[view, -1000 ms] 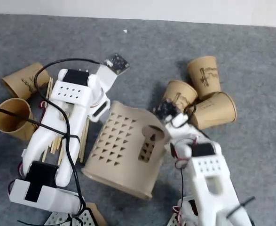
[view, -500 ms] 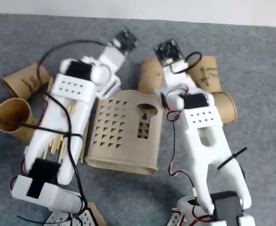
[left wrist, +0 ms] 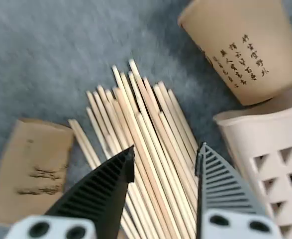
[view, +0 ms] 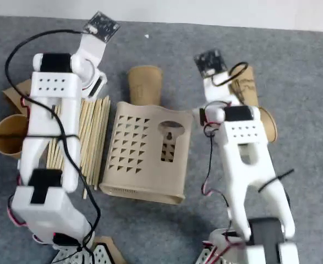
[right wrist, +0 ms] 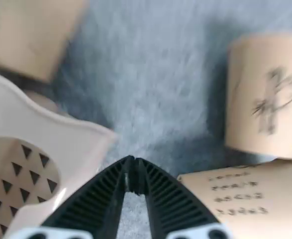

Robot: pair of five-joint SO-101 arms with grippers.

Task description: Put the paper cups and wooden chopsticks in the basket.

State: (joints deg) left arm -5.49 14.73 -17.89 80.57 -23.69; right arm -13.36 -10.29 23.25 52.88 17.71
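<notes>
left fingers (left wrist: 120,168) spread wide, empty, over the chopsticks (view: 92,132) lying left of the basket (view: 133,157) | right fingers (right wrist: 134,167) pinched tight, empty, beside the right paper cups (view: 248,83) | risk: thin sticks may slip and scatter; basket lies on its side, so cups may roll back out

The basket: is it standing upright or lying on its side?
Lying on its side. The basket rests flat on the carpet, its perforated wall and hanging hole facing up.
</notes>
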